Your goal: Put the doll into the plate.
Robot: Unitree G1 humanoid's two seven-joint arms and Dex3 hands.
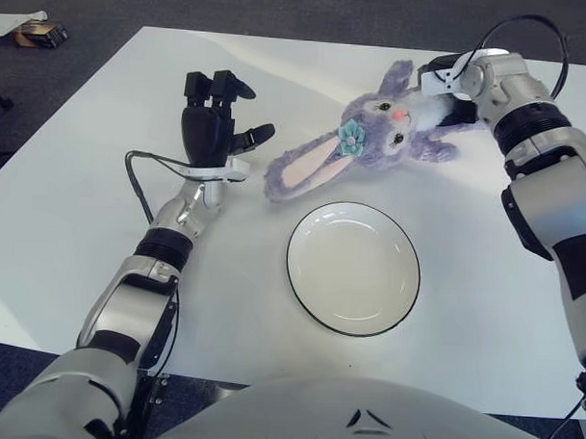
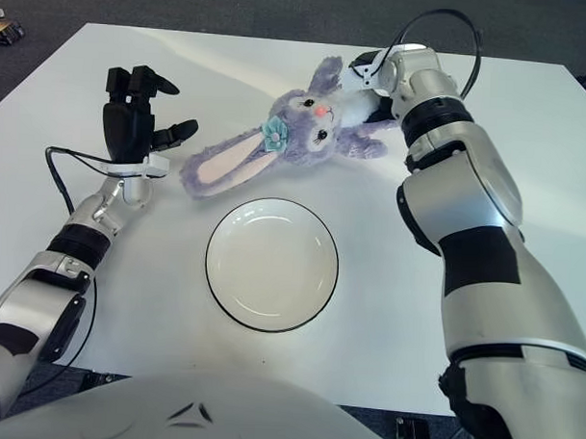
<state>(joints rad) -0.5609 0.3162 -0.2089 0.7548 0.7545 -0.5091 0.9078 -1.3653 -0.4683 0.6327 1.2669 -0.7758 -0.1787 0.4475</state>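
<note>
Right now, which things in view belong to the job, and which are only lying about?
For the job:
- doll, held by the right hand
- plate, nothing in it
- left hand, open, left of the doll

Lying about:
- small packet on the floor, far left
- cable at the left wrist

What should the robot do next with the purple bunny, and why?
Probably bring the right hand toward the robot and lower the bunny over the plate. That hand grips the bunny's body behind the empty plate, and the left hand is open, off to the left.
</note>
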